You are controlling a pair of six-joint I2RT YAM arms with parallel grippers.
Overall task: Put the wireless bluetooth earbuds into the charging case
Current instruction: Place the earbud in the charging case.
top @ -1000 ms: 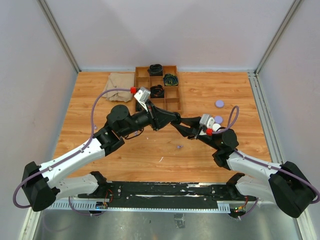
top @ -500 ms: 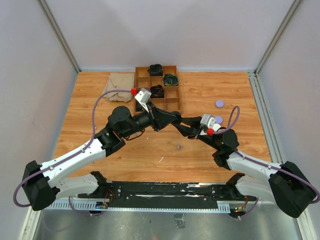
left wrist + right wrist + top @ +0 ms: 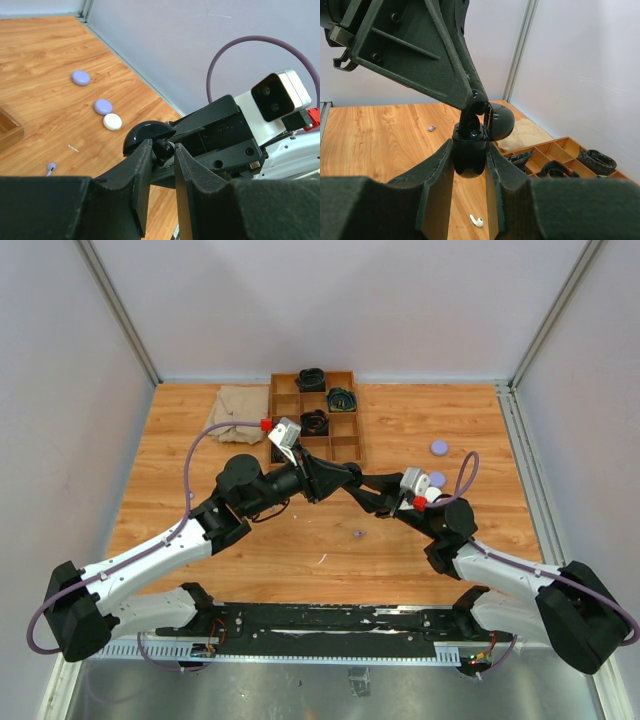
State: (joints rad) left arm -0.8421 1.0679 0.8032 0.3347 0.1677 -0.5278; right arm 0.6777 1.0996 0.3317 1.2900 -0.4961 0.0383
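My right gripper is shut on a black charging case held above the table, its rounded lid hinged open. My left gripper is shut on a black earbud and holds it down at the case's open top. In the top view the two grippers meet at mid-table, left and right. A lilac earbud and a white earbud lie loose on the table.
Two lilac pucks and a white puck lie at the right. A wooden compartment tray with dark coiled items stands at the back centre. A beige cloth lies left of it. Grey walls enclose the table.
The left arm has shifted very slightly. Both grippers stay together at mid-table with the same holds.
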